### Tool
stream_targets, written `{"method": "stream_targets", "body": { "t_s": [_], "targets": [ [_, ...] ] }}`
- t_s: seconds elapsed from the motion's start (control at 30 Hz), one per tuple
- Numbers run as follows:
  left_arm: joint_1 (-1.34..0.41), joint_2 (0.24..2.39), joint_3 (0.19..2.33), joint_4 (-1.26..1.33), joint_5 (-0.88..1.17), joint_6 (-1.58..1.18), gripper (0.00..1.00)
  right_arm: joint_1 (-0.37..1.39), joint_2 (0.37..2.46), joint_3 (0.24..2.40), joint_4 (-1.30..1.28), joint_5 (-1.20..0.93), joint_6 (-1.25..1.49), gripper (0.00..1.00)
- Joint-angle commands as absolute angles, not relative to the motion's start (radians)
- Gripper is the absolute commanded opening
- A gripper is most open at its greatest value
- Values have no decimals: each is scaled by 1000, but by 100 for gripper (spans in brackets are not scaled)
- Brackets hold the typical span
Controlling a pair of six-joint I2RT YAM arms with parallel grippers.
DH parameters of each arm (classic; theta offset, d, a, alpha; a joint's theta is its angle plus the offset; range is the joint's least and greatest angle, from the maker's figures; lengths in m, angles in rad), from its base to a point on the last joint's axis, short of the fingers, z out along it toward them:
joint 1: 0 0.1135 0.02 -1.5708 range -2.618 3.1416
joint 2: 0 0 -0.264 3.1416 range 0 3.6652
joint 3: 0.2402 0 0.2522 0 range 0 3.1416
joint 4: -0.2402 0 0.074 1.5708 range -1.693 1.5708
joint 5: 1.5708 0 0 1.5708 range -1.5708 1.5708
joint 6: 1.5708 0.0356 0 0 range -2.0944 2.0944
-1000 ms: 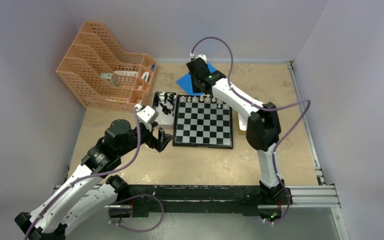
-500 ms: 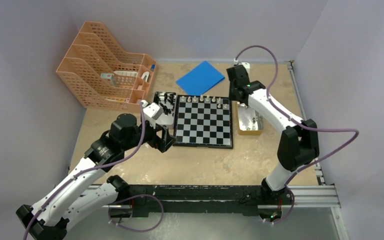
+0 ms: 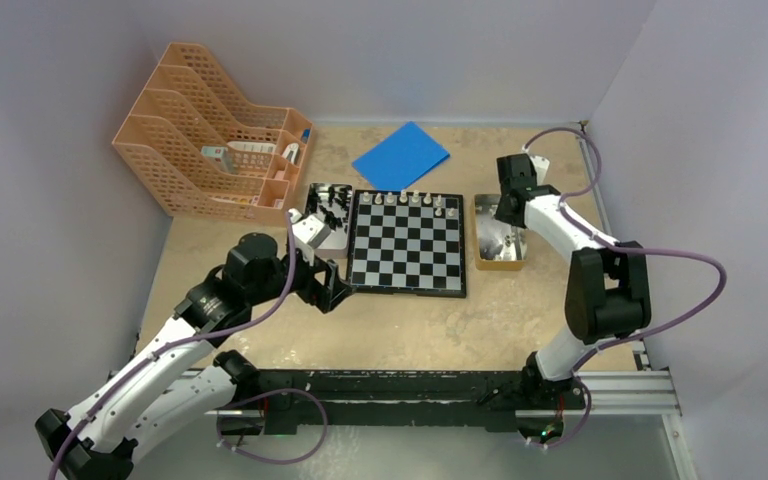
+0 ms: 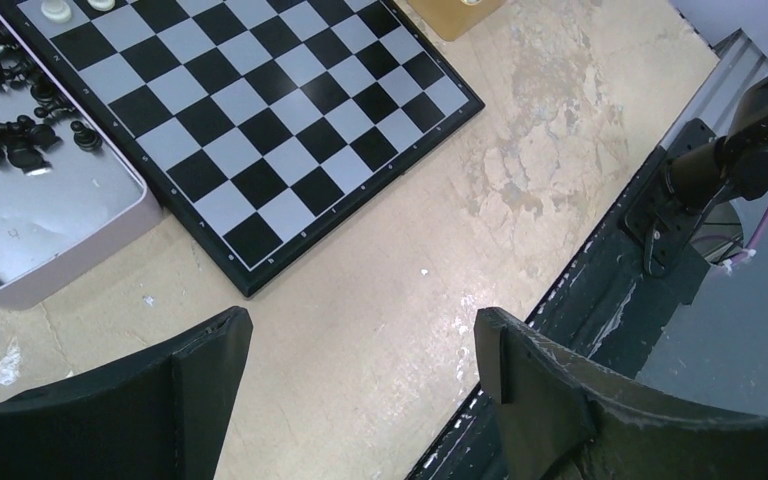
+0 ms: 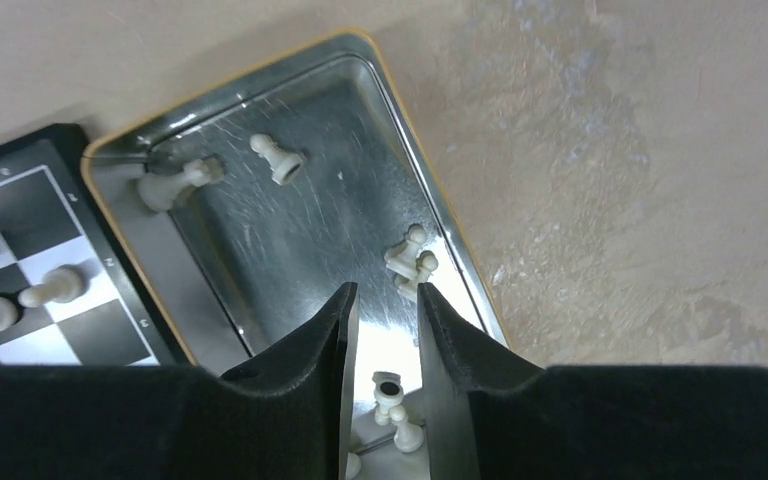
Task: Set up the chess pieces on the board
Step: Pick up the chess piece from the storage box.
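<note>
**White side: fetch from the tin**

Top external. The board [image 3: 406, 250] lies mid-frame. A row of white pieces [image 3: 409, 199] stands along its upper edge, with a few more just below it near the right end. The black pieces [image 3: 328, 203] wait in a pale tray [image 3: 335, 238] touching its left side. A gold tin [image 3: 482, 262] sits just right of it. My right gripper [image 3: 507, 212] hangs over the tin's upper end. My left gripper [image 3: 332, 287] hovers high at the board's lower left corner.

Left wrist. My left gripper [image 4: 355, 400] is spread wide and empty over the bare table [image 4: 520, 170].

Right wrist. My right gripper [image 5: 385, 335] has its jaws drawn close, with a narrow slot between them and nothing pinched. Loose white pieces lie about the tin [image 5: 310, 240]. A touching pair [image 5: 410, 262] lies just past my fingertips.

Judgement. I am fetching the next white piece. The next move calls for widening the jaws, then dropping onto one pawn only, since the pair could lift together.
</note>
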State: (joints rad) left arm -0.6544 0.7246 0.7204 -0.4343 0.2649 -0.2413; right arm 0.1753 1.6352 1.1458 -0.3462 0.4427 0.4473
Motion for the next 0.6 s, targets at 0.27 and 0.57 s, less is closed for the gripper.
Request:
{"method": "stream_targets", "body": {
  "t_s": [0.27, 0.57],
  "targets": [
    [-650, 673, 706, -388, 308, -200, 82, 171, 1726, 1102, -270, 546, 640, 32],
    [-649, 679, 707, -391, 291, -196, 82, 167, 1758, 1078, -266, 560, 667, 33]
  ]
}}
